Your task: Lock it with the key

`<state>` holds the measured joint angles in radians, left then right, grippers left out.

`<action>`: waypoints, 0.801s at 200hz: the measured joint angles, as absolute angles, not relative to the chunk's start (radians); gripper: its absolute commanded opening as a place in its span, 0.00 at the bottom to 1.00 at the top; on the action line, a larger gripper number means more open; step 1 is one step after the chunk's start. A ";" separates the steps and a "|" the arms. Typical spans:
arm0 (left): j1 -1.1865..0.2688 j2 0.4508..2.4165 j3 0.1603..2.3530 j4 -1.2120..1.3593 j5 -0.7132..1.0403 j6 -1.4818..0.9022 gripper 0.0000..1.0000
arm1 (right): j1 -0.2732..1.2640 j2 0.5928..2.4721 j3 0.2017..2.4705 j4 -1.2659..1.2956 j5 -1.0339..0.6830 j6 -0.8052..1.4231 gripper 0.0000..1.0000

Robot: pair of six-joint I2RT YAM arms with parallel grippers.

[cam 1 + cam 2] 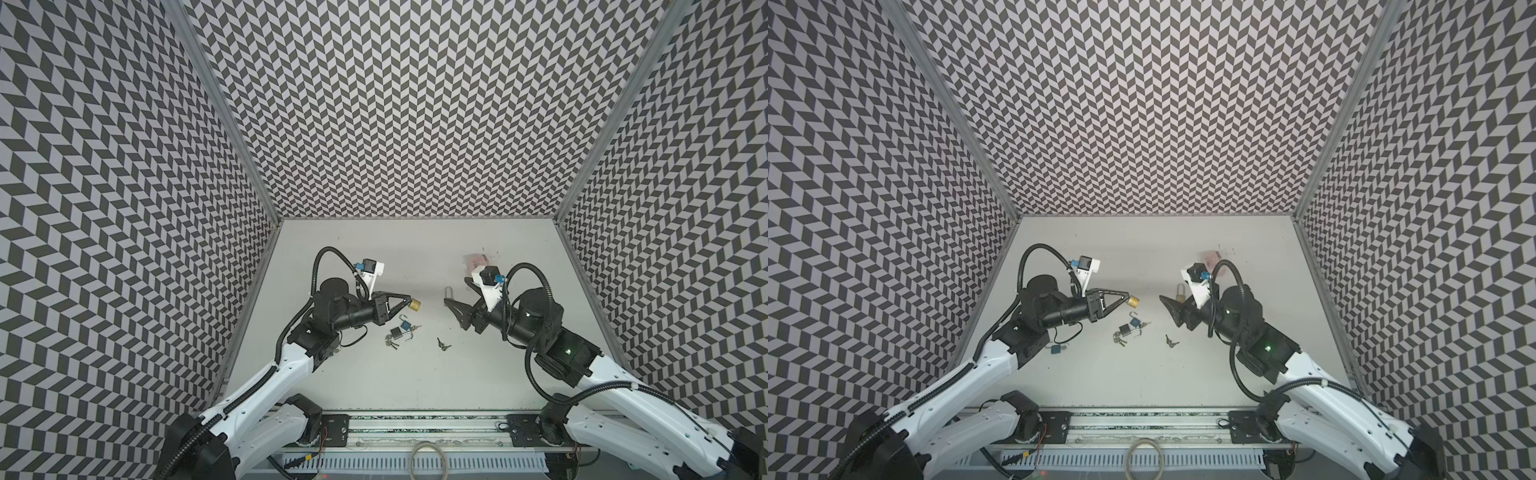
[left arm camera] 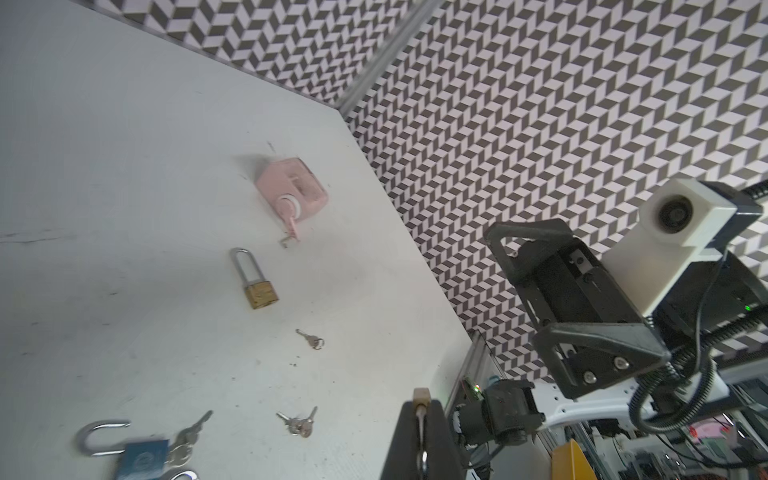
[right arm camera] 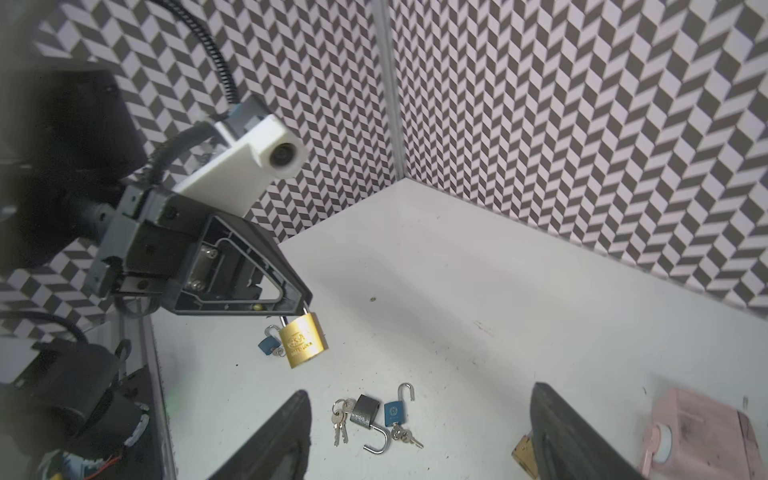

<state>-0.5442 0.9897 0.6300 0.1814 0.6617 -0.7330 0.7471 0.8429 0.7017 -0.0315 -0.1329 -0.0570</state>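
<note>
Evidently the left gripper was clamped on the shackle of a brass padlock, which hung clear above the worktop's middle. The right gripper stood wide and empty opposite it. Loose keys lay nearer the front edge, near a grey padlock and a blue padlock, both open.

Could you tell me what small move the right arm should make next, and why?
Probably move the right claw left to the hanging brass padlock and close on its body. The left claw is shut on the shackle of the brass padlock, holding it off the table, while the right claw is open and empty, so a key is missing.
</note>
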 measured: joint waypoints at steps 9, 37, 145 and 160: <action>-0.567 0.998 0.641 0.205 0.665 -0.744 0.00 | 0.762 0.850 0.726 -0.050 -0.148 -0.110 0.78; -0.610 1.025 0.650 0.252 0.669 -0.770 0.00 | 0.851 0.886 0.803 -0.107 -0.138 -0.256 0.77; -0.646 1.047 0.657 0.276 0.669 -0.779 0.00 | 0.973 0.983 0.852 -0.241 -0.029 -0.424 0.73; -0.651 1.049 0.659 0.277 0.669 -0.779 0.00 | 0.974 0.989 0.852 -0.240 -0.016 -0.428 0.69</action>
